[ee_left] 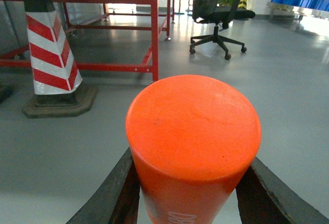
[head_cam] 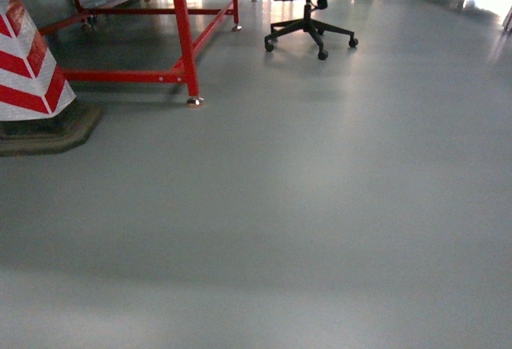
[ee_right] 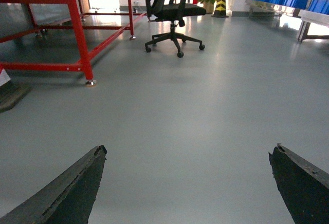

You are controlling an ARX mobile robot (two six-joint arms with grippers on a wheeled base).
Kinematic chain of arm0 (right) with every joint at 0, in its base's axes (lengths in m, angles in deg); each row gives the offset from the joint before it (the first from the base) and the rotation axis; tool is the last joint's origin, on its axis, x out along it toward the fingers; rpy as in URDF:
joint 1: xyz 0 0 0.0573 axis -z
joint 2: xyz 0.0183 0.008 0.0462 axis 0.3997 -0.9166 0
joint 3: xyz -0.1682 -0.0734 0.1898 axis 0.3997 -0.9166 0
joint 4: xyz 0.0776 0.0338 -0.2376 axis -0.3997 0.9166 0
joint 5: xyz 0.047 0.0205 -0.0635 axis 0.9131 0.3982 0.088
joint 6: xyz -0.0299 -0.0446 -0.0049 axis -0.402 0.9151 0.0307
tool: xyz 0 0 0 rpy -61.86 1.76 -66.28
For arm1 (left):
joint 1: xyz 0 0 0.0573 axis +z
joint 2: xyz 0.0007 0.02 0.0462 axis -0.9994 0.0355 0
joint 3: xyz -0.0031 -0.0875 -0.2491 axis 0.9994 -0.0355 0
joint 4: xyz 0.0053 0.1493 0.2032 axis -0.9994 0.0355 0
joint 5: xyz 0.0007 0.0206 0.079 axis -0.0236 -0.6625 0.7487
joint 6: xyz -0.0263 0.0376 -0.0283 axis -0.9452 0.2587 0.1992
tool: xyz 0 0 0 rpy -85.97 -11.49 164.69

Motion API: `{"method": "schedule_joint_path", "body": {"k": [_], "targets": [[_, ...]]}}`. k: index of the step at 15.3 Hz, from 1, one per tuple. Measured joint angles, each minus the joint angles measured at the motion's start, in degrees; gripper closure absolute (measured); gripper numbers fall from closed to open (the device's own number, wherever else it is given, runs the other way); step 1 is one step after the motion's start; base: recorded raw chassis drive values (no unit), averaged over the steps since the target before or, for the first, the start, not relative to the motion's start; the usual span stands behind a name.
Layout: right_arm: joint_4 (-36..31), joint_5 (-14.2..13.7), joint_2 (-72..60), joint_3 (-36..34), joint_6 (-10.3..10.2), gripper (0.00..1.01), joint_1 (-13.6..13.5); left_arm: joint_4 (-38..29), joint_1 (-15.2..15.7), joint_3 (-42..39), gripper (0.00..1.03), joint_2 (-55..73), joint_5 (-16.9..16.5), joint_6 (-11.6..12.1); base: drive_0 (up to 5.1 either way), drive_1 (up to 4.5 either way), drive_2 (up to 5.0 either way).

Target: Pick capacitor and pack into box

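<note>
Left gripper (ee_left: 193, 193) tight around the orange capacitor (ee_left: 193, 136) — right gripper (ee_right: 187, 183) wide apart, nothing held — neither in head view.

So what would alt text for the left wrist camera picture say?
A big orange cylinder, likely the capacitor, is clamped between the left gripper's dark fingers and fills the foreground. Behind it lies grey floor, with a striped cone, a red frame and a black chair.

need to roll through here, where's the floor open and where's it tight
Open: grey floor from the office chair forward and rightward. Tight: upper left, where the striped cone stands beside the red frame. The left gripper holds an orange cylinder; no box visible.
</note>
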Motion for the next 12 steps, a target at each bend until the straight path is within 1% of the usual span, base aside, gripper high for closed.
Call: {"method": "schedule_joint_path", "body": {"k": [12], "targets": [[0.22,0.0,0.0,0.0,0.0,0.03,0.0,0.24,0.0,0.02,0.62,0.0,0.02,0.0,-5.0,2.43,2.4]]}}
